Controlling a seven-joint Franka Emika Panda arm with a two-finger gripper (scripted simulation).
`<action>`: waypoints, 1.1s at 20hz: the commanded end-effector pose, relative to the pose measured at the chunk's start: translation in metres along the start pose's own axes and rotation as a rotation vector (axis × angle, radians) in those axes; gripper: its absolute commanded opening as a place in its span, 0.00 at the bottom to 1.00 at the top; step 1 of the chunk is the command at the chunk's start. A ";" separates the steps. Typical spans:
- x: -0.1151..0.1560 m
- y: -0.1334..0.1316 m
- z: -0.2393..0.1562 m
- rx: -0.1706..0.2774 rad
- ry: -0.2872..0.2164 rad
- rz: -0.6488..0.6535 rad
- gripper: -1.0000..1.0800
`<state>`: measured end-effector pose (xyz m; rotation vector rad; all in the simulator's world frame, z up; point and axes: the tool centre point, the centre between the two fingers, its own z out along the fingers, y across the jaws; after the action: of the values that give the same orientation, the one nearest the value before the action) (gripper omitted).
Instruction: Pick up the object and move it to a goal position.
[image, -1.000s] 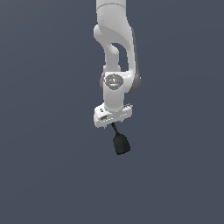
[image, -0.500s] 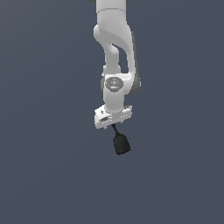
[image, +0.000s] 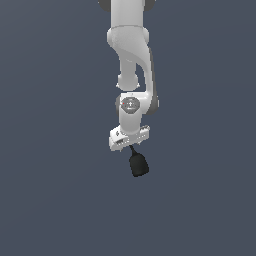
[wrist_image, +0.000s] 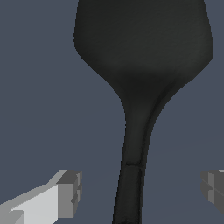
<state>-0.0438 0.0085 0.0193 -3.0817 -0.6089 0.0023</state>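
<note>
While the white gripper pointed downward, the black object hung just beneath it, though whether it pinched the stem was unclear.

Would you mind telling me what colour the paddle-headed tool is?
Matte black all over, head and stem alike; the tool shows best in the wrist view.

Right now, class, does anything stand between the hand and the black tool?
Nothing visible does. In the wrist view the tool has its stem between the open fingers of the hand, with a bare gap on each side and neither finger touching it. No goal marker shows in either view.
</note>
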 end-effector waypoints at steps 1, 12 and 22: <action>0.001 0.000 0.002 -0.001 0.001 0.000 0.96; 0.001 -0.002 0.002 0.001 0.001 -0.003 0.00; -0.004 0.000 -0.023 0.001 0.001 -0.003 0.00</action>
<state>-0.0472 0.0079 0.0346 -3.0794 -0.6127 0.0055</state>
